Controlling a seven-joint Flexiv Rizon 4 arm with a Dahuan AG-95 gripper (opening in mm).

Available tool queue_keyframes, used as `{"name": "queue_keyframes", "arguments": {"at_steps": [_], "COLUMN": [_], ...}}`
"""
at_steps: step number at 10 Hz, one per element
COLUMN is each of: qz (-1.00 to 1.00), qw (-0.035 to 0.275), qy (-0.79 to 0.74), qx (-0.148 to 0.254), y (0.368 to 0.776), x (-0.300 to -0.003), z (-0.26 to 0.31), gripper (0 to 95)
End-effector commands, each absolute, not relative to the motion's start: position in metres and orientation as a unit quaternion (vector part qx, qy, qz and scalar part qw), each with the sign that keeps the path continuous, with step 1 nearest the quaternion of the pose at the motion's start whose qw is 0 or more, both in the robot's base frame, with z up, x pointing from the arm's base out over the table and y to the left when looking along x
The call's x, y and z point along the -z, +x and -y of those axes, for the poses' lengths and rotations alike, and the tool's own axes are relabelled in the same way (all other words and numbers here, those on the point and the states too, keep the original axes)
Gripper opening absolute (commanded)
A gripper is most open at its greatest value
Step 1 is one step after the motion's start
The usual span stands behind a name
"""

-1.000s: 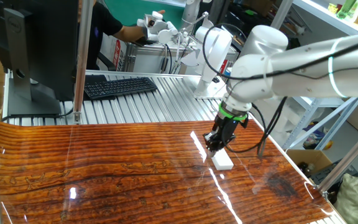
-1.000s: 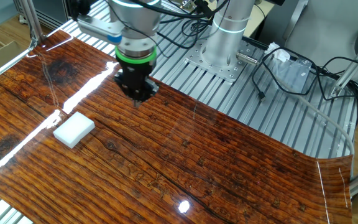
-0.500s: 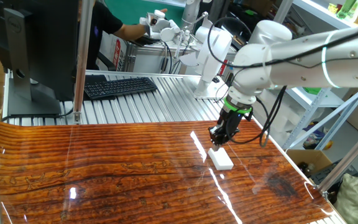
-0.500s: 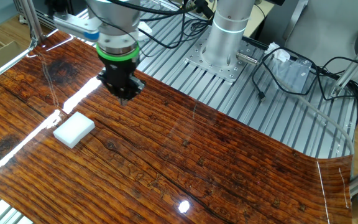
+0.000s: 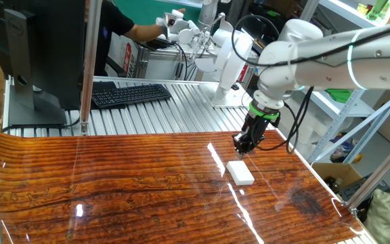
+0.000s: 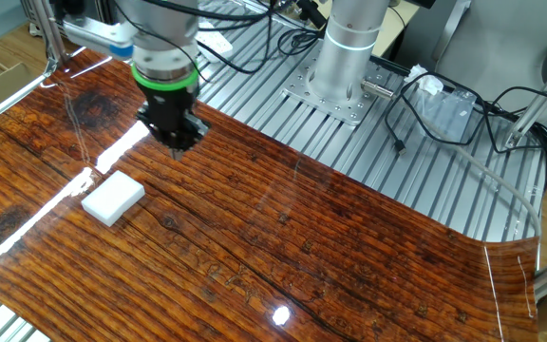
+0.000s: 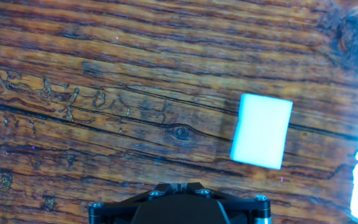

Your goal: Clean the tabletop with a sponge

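Observation:
The white sponge (image 5: 240, 172) lies flat on the glossy reddish-brown tabletop (image 5: 114, 190), near its right side. It also shows in the other fixed view (image 6: 113, 199) and in the hand view (image 7: 261, 131), right of centre. My gripper (image 5: 242, 147) hangs well above the wood, a little behind the sponge and apart from it; in the other fixed view the gripper (image 6: 176, 144) is up and right of the sponge. Its jaws are shut together with nothing between them. In the hand view only the gripper (image 7: 178, 186) tips show at the bottom edge.
A ribbed silver metal surface (image 5: 161, 112) borders the wood at the back, with a black keyboard (image 5: 131, 93) and a monitor (image 5: 36, 47) on it. The arm's base (image 6: 342, 66) and loose cables (image 6: 454, 109) stand on the metal. A person's arm (image 5: 137, 30) is behind.
My gripper has moved sideways toward the sponge's side of the wood, staying shut. The sponge has not moved.

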State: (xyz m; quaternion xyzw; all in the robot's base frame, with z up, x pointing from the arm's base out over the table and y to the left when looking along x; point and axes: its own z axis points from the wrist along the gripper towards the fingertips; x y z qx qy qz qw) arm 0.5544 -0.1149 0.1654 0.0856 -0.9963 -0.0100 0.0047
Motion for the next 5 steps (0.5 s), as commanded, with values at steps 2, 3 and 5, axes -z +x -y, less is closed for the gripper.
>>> {"name": "queue_keyframes", "arguments": {"at_steps": [2, 3, 5], "qz": [0.996, 0.996, 0.995], "qw": [0.005, 0.003, 0.003], "qy": [0.091, 0.093, 0.102], "qx": [0.008, 0.008, 0.008], "y": [0.5538, 0.5538, 0.5538], "x": [-0.1653, -0.1653, -0.1653], "z": [0.1146, 0.1146, 0.1146], "gripper": [0.0, 0.0, 0.0]}}
